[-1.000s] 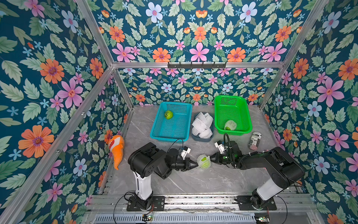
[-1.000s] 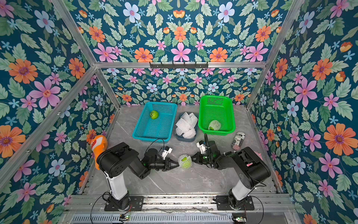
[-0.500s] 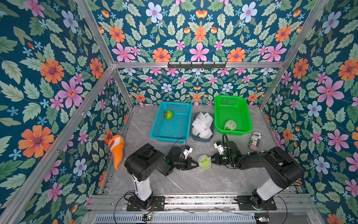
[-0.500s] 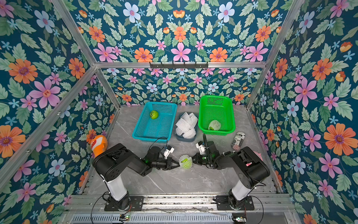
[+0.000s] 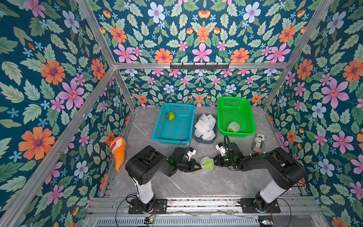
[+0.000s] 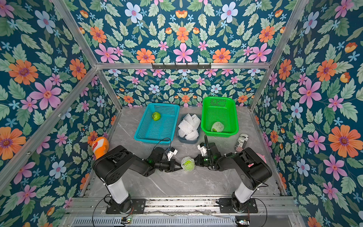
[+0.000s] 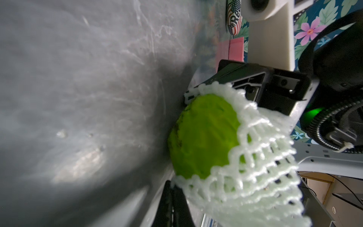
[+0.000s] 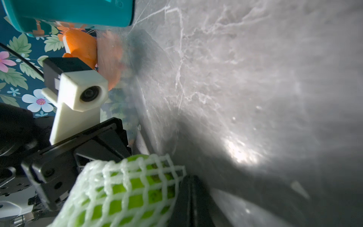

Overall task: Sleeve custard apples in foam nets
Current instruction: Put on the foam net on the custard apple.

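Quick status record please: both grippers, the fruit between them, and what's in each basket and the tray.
left gripper: shut on foam net
right gripper: shut on same foam net, opposite side
fruit between them: custard apple, partly sleeved, one end bare
teal basket: one bare custard apple
green basket: one sleeved custard apple
grey tray: spare foam nets

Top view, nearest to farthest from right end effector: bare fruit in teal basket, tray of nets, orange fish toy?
Right end effector as reference:
1. Tray of nets: back, centre.
2. Bare fruit: in teal basket.
3. Orange fish toy: left wall.
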Controlling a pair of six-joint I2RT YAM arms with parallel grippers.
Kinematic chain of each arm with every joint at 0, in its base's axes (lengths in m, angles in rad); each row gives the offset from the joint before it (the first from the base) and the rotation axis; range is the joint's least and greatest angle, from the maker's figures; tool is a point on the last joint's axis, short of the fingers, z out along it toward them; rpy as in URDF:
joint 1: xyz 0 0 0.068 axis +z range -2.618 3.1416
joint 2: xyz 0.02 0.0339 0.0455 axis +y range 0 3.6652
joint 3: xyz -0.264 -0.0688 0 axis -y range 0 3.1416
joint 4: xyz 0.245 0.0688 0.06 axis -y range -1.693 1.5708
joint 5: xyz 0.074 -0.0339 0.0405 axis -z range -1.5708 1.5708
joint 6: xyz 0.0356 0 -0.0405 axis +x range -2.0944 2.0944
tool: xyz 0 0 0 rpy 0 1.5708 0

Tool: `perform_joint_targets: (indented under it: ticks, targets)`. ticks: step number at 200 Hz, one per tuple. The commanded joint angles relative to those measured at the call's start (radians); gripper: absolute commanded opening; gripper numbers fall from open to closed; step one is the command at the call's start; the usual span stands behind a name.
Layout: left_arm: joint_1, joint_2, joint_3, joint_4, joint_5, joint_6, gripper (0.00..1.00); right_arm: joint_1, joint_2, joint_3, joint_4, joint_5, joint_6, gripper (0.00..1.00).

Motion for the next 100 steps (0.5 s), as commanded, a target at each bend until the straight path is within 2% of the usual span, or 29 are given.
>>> perform_joint_targets:
  ticks: [1, 71, 100]
  targets:
    - [-0.004, 0.023, 0.004, -0.124, -0.128, 0.067, 0.0, 0.012, 0.019, 0.004, -0.039, 0.001, -0.014, 0.0]
    - [-0.008, 0.027, 0.023, -0.163, -0.144, 0.078, 0.0, 0.015, 0.01, 0.013, -0.072, 0.011, -0.022, 0.0]
    - [-0.007, 0.008, 0.022, -0.18, -0.153, 0.082, 0.0, 0.008, -0.039, 0.025, -0.101, 0.016, -0.025, 0.11]
